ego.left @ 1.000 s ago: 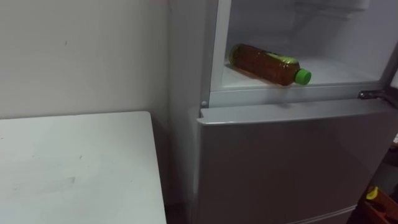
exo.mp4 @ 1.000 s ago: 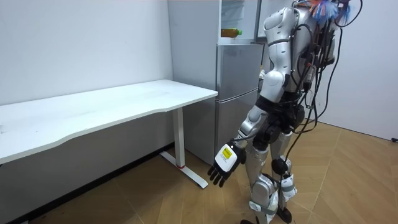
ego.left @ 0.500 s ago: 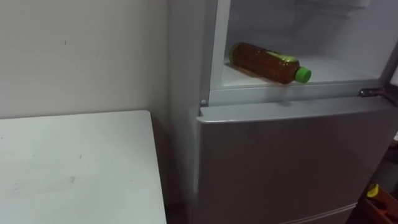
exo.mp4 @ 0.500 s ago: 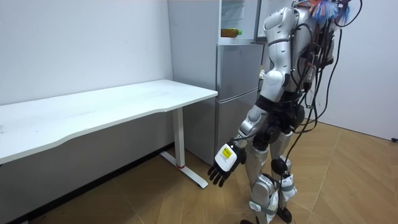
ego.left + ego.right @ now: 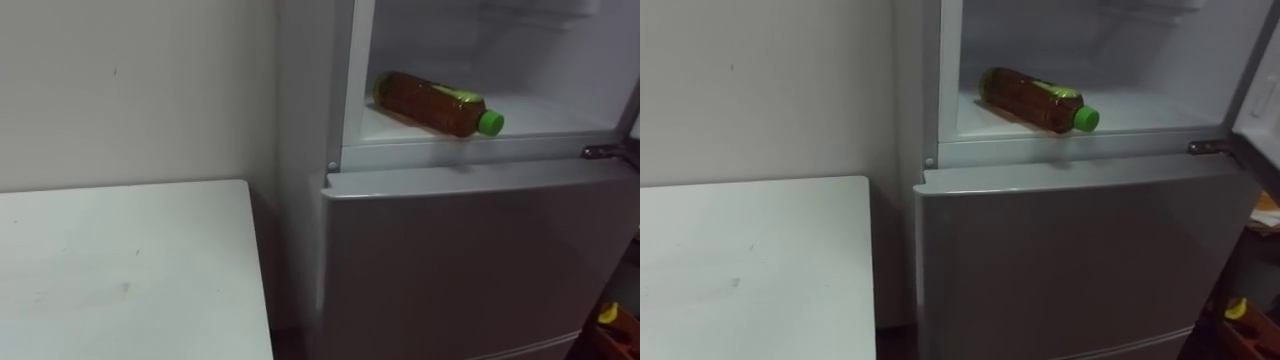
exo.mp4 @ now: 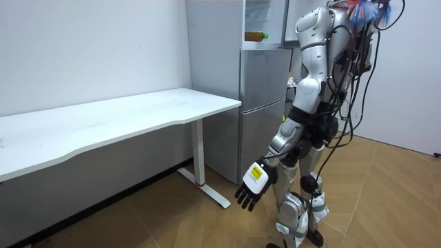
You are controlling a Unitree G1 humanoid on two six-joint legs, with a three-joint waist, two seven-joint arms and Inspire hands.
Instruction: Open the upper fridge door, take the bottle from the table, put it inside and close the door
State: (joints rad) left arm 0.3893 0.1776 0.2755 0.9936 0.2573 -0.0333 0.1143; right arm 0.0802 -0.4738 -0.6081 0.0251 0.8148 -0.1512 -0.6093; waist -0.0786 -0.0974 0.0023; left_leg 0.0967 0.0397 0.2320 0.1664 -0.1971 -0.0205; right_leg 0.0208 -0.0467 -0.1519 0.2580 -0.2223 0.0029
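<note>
- lying on its side, bottle (image 5: 435, 104) rests inside the upper fridge (image 5: 470, 250) at one o'clock.
- left hand (image 6: 252, 186) hangs low, fingers loose, holding nothing.
- placing looks done; fridge stands open.

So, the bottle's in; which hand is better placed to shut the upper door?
Probably right: the open door stands at the robot's right, while the left hand hangs low, open, beside its leg.
</note>
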